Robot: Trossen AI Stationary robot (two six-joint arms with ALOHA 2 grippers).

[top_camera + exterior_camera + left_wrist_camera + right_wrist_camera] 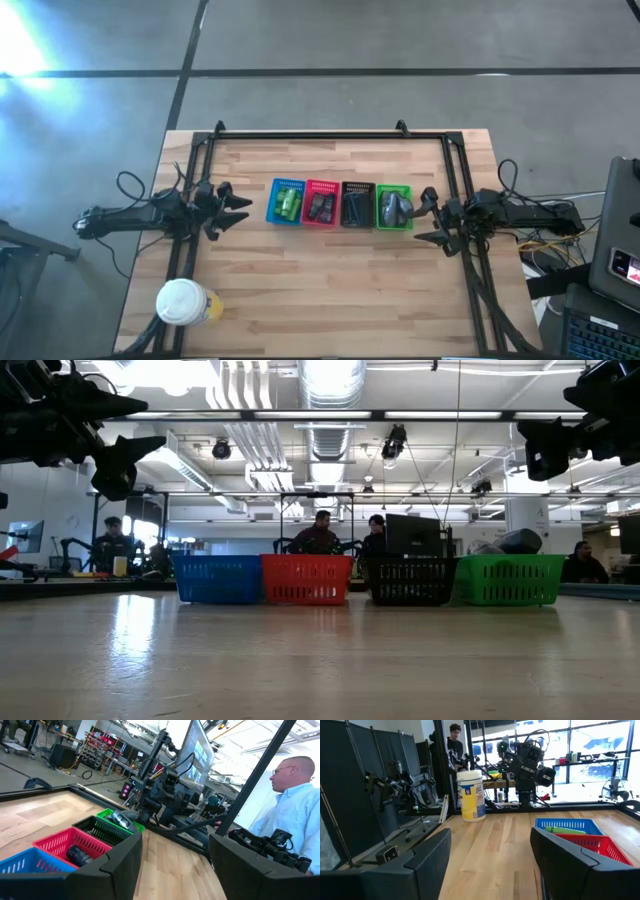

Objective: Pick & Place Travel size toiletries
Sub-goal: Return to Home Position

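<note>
— Both grippers are empty with fingers spread. Your left gripper (236, 210) hangs just beside the blue basket (288, 183), and your right gripper (430, 216) hangs beside the green basket (394, 186).
— And the toiletries?
— They're all in the four baskets: green tubes (290, 204) in the blue one, grey deodorants (395, 208) in the green. Sorting looks done, so next you only draw both arms home.

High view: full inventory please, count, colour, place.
Plastic baskets: 4; blue basket, red basket, black basket, green basket; row on wooden table, left to right.
Finger-sized tubes: several, bright green, in blue basket.
Small rounded bottles: count unclear, dark, in red basket.
Thin sticks: count unclear, black, in black basket.
Rounded oval pieces: count unclear, grey, in green basket.
Round canister: 1, white lid, yellowish body, table's lower-left corner.
Left pincer: open, left of row.
Right pincer: open, right of row.
</note>
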